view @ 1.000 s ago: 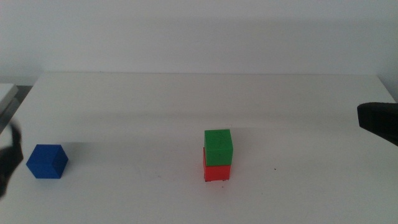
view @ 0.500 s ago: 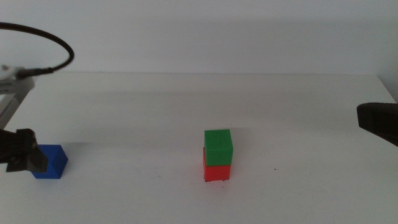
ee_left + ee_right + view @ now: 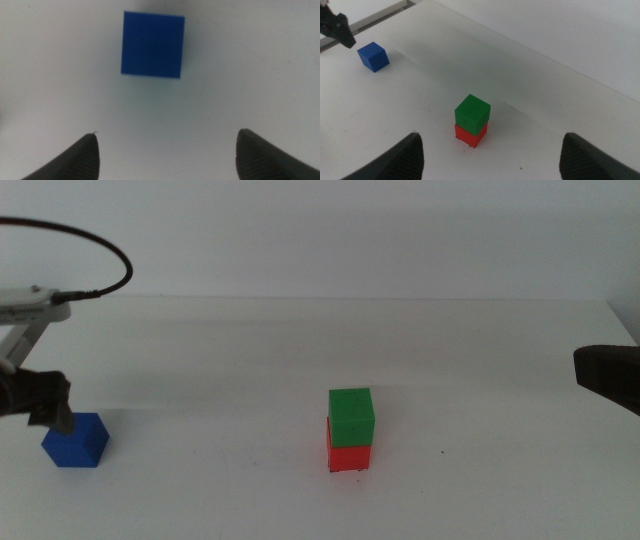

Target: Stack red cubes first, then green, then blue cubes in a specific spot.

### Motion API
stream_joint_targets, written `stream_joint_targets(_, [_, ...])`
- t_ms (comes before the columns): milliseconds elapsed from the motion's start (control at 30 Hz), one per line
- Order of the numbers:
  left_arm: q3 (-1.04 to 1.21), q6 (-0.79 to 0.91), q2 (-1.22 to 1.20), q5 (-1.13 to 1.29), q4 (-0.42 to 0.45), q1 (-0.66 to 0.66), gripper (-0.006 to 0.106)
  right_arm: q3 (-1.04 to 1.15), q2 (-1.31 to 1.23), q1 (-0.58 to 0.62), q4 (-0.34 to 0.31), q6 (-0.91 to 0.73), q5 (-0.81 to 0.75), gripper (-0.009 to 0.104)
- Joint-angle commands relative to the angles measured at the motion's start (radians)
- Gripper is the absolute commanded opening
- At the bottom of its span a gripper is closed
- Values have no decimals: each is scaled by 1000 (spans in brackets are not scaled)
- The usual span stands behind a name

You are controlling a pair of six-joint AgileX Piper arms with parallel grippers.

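The left gripper (image 3: 40, 402) hangs over the table's (image 3: 300, 340) left edge with its jaws spread wide and empty, and the blue cube (image 3: 76, 440) sits just beside and below it, toward the table's middle; in the left wrist view the cube (image 3: 153, 44) lies ahead of the jaws, a little off the midline, its faces nearly square to the gap, so I judge the next move is a short advance and descent to straddle it. Farther right the green cube (image 3: 351, 416) rests on the red cube (image 3: 349, 455) at the marked spot. The right gripper (image 3: 608, 376) waits at the far right edge, released, well apart from the blue cube, so the left arm is plainly nearer
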Motion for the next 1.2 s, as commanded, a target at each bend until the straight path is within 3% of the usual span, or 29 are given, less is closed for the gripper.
stream_joint_targets(0, [-54, -17, 57, 18, 13, 1, 92, 0, -4, -4, -7, -4, -6, 84])
stream_joint_targets(333, [-180, 23, 270, 27, 33, 1, 92, 0, -4, -4, -7, -4, -6, 84])
stream_joint_targets(700, [-226, 52, 399, -22, -37, 1, 92, 0, -4, -4, -7, -4, -6, 84])
stream_joint_targets(1167, [-226, 78, 468, -77, -57, 1, 90, 0, -4, -4, -7, -4, -6, 84])
